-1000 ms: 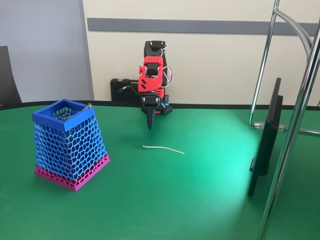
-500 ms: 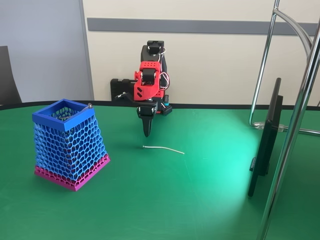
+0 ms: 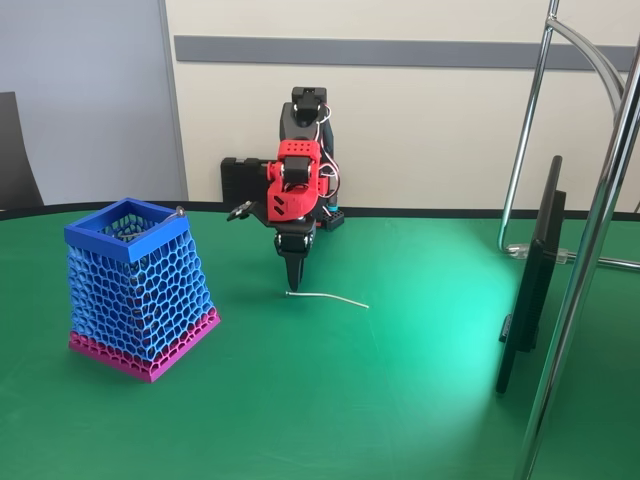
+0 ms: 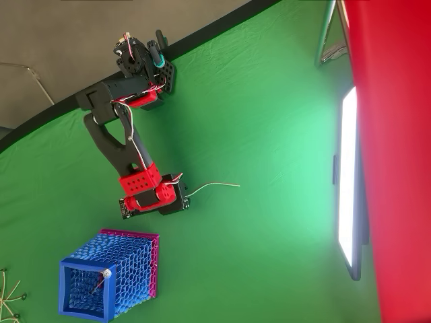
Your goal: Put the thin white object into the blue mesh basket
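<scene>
Pincer (image 3: 293, 283) partly open, tip just above left end of thin white object (image 3: 330, 297); no writing legible.

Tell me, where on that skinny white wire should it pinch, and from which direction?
Probably near the thin white object's left end in the fixed view, coming straight down. It lies flat on the green table, so only the top is open, and the tool hangs just above that end.

From above, the red wrist covered the gripper (image 3: 293, 281), so its jaws' spacing was unreadable; contact with the thin white object (image 3: 327, 297) stayed unclear.
</scene>
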Robot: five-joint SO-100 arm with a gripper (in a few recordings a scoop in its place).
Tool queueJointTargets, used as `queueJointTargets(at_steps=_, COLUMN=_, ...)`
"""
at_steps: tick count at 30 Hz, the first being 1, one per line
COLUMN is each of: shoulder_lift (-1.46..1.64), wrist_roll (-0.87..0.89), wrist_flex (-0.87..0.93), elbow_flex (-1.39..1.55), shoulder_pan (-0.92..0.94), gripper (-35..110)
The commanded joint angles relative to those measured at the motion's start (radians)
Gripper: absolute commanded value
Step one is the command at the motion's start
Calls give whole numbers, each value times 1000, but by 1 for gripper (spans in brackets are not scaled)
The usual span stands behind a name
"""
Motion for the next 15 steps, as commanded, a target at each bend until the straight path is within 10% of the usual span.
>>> queueJointTargets(at_steps=1, shoulder_lift=-18, wrist_roll=3, wrist_flex=6, elbow_flex=-55, shoulder_pan=-6, gripper=16)
queueJointTargets(at_steps=15, shoulder_lift=-114, wrist_roll=-8, wrist_flex=49, elbow_flex=-140, shoulder_pan=-2, gripper=1)
